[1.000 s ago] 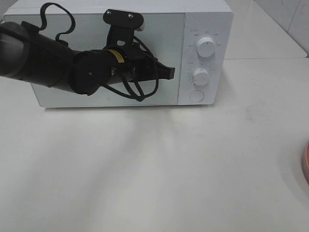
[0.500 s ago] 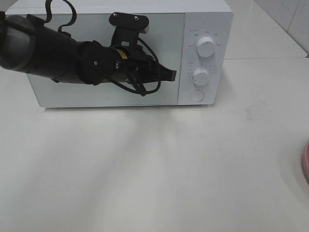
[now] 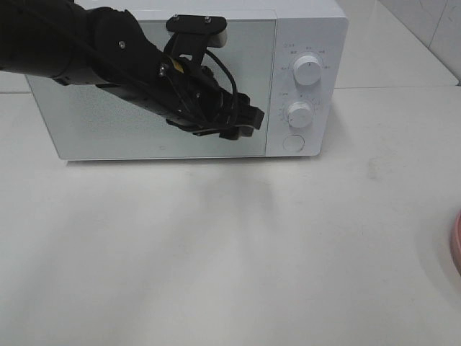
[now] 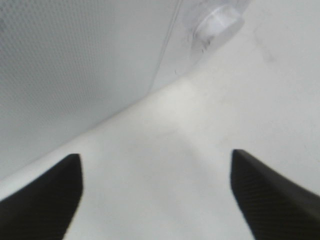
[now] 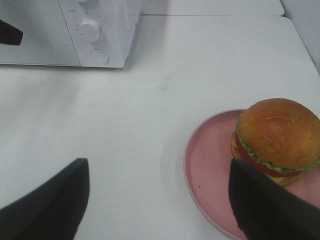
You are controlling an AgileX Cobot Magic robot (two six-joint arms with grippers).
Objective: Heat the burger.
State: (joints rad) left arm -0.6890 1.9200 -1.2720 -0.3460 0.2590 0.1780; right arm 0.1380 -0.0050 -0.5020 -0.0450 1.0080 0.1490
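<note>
Golden-brown domed burger [image 5: 277, 140] rests on round pink plate [image 5: 207, 165]; left gripper [image 3: 241, 124] and right gripper [image 5: 157, 200] both open, empty, the left before white microwave [image 3: 302, 43].

The left arm [image 3: 86, 54] is matte black, a thick rounded tube narrowing through a jointed wrist. A black bracket [image 3: 196, 26] with two pale screws sits on top, white-tipped at one end. Thin black cables loop along the wrist (a yellow band shows beneath). The left claw [image 3: 241, 122] and the right claw [image 5: 160, 200] have black, finely textured fingers.
</note>
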